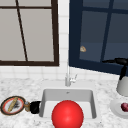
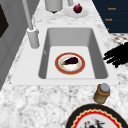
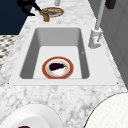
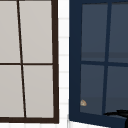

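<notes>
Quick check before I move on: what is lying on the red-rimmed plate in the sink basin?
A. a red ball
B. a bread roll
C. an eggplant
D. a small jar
C: the left side view shows a dark purple eggplant lying on the red-rimmed plate on the floor of the sink.

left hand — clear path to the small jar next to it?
Probably yes. The left hand hovers at the counter's front edge right beside the jar, fingers open, with nothing between them; the patterned plate sits on the jar's far side.
</notes>
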`<state>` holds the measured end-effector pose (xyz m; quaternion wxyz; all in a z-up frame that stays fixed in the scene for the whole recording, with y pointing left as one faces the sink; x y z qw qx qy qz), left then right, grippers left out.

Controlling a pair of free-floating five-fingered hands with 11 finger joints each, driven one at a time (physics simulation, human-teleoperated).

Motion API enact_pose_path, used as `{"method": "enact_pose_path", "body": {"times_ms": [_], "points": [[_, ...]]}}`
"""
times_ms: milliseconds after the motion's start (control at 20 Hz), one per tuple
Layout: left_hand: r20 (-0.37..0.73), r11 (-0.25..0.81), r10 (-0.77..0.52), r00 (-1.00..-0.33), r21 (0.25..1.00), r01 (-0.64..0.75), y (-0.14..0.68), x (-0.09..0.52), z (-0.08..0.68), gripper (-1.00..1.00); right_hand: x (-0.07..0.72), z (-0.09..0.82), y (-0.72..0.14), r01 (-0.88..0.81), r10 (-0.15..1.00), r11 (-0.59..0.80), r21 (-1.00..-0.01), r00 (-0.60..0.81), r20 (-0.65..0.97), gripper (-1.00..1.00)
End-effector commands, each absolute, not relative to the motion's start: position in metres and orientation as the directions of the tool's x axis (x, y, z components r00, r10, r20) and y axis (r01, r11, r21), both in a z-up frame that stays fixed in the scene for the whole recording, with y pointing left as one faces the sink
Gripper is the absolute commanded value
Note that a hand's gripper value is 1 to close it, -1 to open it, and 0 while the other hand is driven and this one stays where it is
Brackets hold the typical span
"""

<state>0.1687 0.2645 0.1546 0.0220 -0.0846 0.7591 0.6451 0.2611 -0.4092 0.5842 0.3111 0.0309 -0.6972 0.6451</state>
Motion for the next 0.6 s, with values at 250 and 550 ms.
{"method": "enact_pose_path", "body": {"times_ms": [250,550], "points": [[-0.143,0.153,-0.100,-0.985,0.976,-0.157,0.265,0.169,0.155,0.00,0.323,0.545,-0.432,-0.423,0.291,0.178,-0.888,-0.840,0.458,-1.00],[-0.143,0.153,-0.100,-0.985,0.976,-0.157,0.265,0.169,0.155,0.00,0.361,0.528,-0.439,-0.429,0.165,0.229,-0.874,-0.868,0.469,-1.00]]}}
